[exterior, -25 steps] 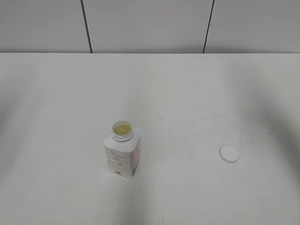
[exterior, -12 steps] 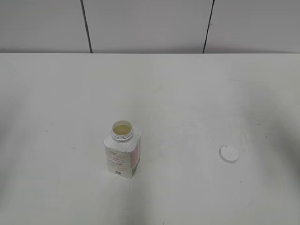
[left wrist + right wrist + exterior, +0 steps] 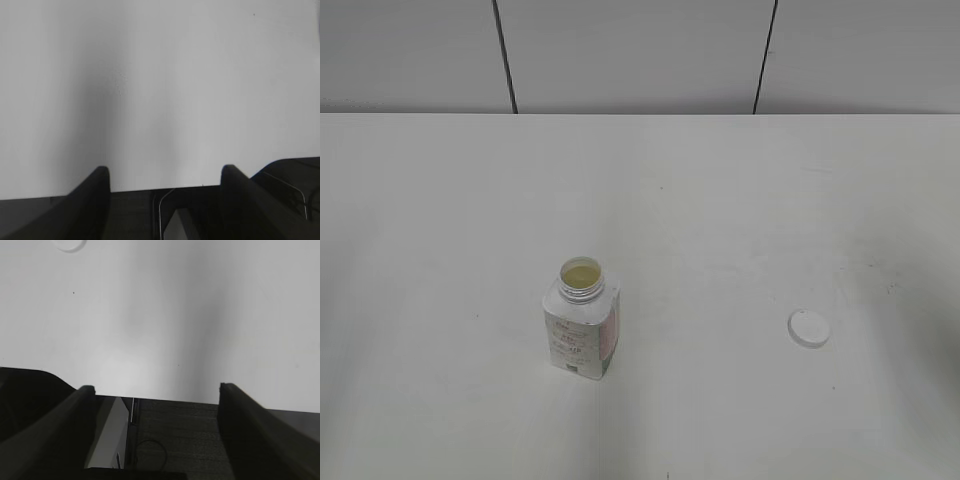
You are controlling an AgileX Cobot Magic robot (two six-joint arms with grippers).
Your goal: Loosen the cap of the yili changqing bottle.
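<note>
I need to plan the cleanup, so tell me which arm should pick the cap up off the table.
Right, probably. The cap lies flat on the table's right side, apart from the open bottle, and it shows only at the right wrist view's top edge. The right gripper is open and empty.

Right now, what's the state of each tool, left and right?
Left tool: open, holding nothing, over the bare table.
Right tool: open, holding nothing; the cap lies on the table far ahead of it.
</note>
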